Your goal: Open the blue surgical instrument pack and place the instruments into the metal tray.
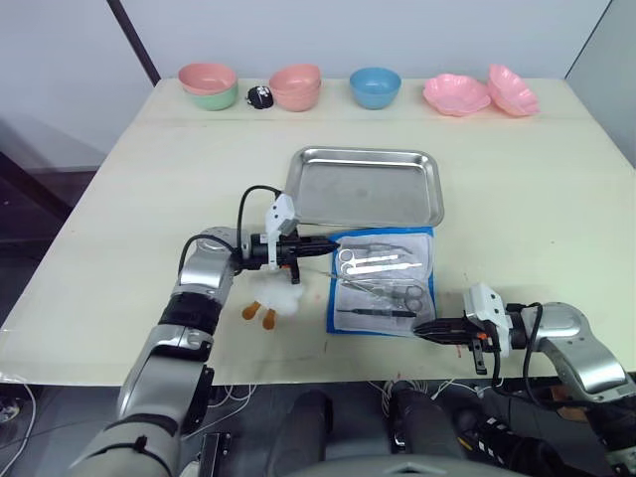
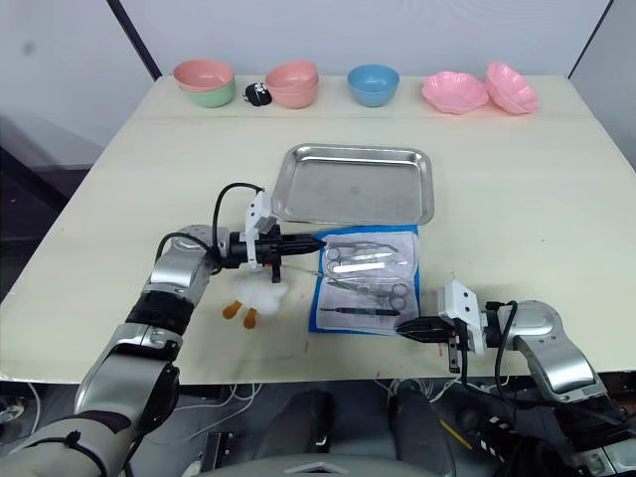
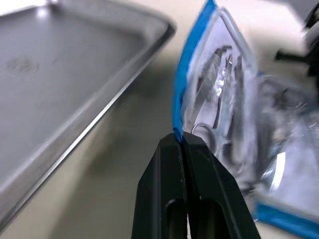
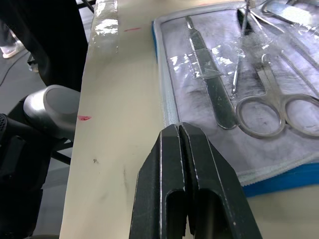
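The blue surgical instrument pack (image 1: pixel 383 282) lies open on the table just in front of the metal tray (image 1: pixel 366 187), its white-grey lining up. Several silver instruments (image 1: pixel 374 262) lie on the lining under clear film, among them ring-handled scissors (image 4: pixel 269 107) and a flat slim tool (image 4: pixel 212 84). My left gripper (image 1: pixel 323 245) is shut on the pack's blue left edge (image 3: pixel 185 84) and holds it lifted, close to the tray's rim (image 3: pixel 114 94). My right gripper (image 1: pixel 422 329) is shut, and its tips (image 4: pixel 179 128) rest at the pack's front right edge with nothing seen between them.
A white toy duck (image 1: pixel 275 298) with orange feet lies under my left forearm. Along the far edge stand pink and green bowls (image 1: pixel 209 85), stacked pink bowls (image 1: pixel 296 85), a blue bowl (image 1: pixel 375 86), two pink dishes (image 1: pixel 482 92) and a small black object (image 1: pixel 260 95). The table's front edge (image 4: pixel 99 74) is beside my right gripper.
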Robot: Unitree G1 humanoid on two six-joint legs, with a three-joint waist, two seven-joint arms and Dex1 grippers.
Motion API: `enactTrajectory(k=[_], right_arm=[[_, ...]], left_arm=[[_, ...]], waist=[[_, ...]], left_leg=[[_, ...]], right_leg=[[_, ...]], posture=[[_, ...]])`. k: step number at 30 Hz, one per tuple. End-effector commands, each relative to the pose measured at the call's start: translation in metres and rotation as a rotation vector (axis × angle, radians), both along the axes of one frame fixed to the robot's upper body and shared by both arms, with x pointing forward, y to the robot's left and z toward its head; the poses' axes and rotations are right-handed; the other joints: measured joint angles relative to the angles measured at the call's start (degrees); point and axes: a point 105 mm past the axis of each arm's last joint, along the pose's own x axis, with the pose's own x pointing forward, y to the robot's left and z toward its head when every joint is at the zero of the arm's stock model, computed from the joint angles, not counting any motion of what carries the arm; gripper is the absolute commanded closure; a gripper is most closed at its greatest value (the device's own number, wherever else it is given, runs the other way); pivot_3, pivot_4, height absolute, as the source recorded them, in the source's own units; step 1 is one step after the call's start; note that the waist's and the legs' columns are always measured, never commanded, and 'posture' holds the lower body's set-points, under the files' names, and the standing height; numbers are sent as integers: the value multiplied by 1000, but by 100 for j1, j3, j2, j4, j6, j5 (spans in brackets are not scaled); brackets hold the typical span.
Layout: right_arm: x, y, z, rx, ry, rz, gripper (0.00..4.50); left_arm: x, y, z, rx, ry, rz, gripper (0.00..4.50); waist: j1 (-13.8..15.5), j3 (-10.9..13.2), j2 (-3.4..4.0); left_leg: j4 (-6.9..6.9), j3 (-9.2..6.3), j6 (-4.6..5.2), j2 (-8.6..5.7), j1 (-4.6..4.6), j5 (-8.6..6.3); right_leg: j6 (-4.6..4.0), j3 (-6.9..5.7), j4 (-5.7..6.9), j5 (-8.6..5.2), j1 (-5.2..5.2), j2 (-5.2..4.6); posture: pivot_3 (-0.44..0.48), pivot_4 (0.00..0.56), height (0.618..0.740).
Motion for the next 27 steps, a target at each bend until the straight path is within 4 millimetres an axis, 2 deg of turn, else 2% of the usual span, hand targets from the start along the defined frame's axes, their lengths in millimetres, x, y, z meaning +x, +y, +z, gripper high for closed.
enactTrajectory(k=[1,13,20,23,27], right_arm=[[0,-3,-8,-29,20,-19,4445],[1,-2,-6,-21,15,-27,4445],[1,0,-4,-14,13,-29,4445],[1,0,-5,-13,14,-31,4500],[1,0,-5,-12,15,-34,4500]], left_arm=[[1,4,-18,83,66,24,4500],[11,-6,-25,180,16,-10,4500],[14,-5,-22,156,31,5,4500],[16,-4,-18,130,27,20,3639],[19,-2,-14,112,-9,44,1845]], waist=[[1,-1,-1],[58,-18,-12],[58,-21,-12],[53,-21,-12],[48,-21,-12]], left_leg=[[0,0,0,0,0,0],[7,3,0,-4,9,0],[7,2,0,-5,10,0],[7,1,0,-5,11,0],[7,0,0,-5,11,0]], right_leg=[[0,0,0,0,0,0],[0,-17,-7,0,26,-3],[0,-19,-6,0,29,-4],[0,-20,-6,0,29,-4],[0,-20,-5,0,29,-4]], posture=[[0,150,740],[0,150,740],[0,150,740],[0,150,740],[0,150,740]])
